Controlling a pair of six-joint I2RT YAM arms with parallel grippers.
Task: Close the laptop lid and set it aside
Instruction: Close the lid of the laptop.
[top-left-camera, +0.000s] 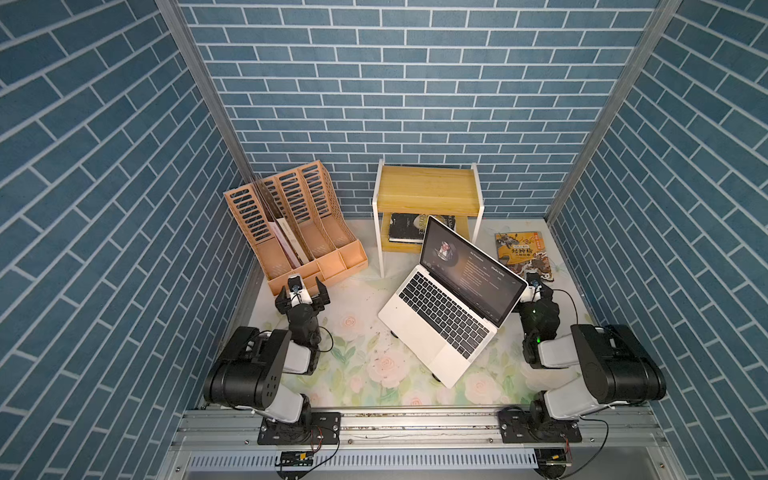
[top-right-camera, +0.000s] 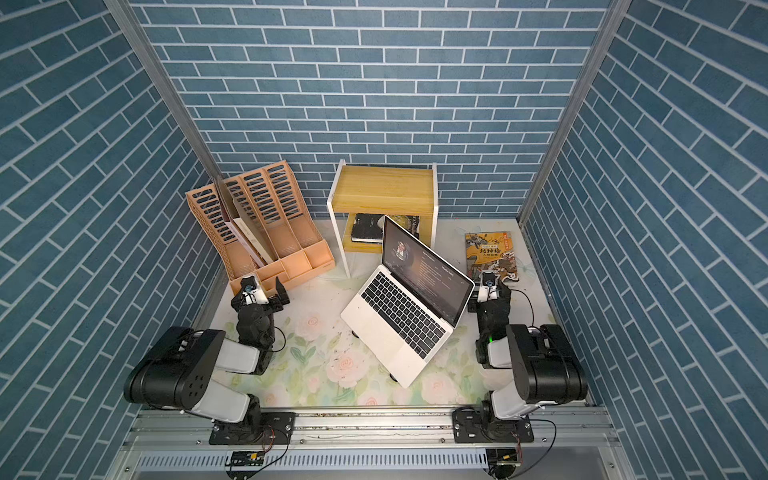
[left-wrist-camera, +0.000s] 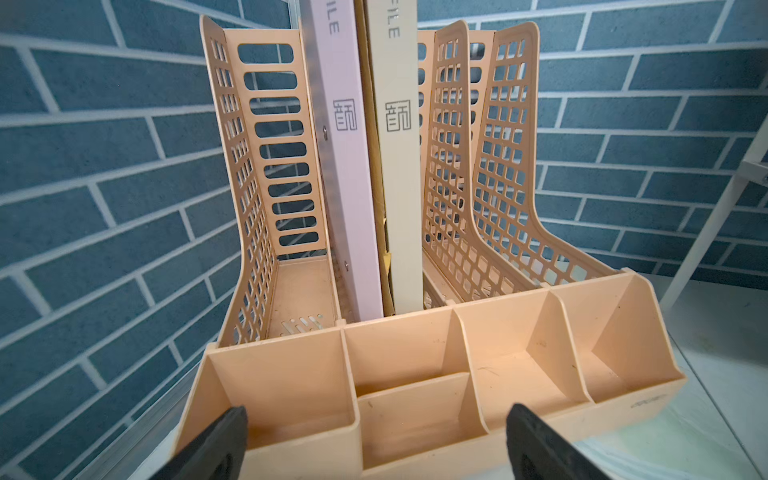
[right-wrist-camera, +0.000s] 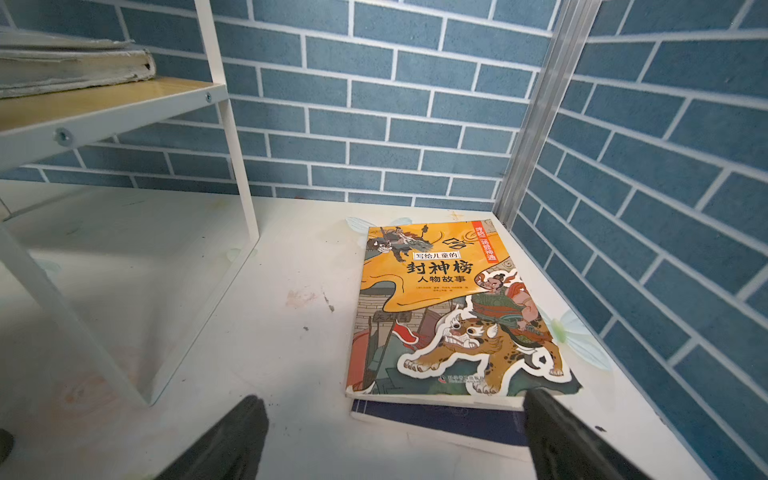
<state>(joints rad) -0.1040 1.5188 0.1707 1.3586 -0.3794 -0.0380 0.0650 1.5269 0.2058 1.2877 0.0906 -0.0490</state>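
The left tool (top-left-camera: 302, 293), jaws spread and empty, is seen by the peach file rack (top-left-camera: 291, 232), well apart from the open laptop (top-left-camera: 440, 332) mid-worktop (top-left-camera: 357, 299), whose raised lid (top-left-camera: 469, 270) is flanked at its right corner by the nearer, equally spread right tool (top-left-camera: 535, 292).

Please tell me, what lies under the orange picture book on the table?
Under the orange picture book lies a dark blue book, flat on the table. Only a strip along one edge shows; the rest, with any title, is covered.
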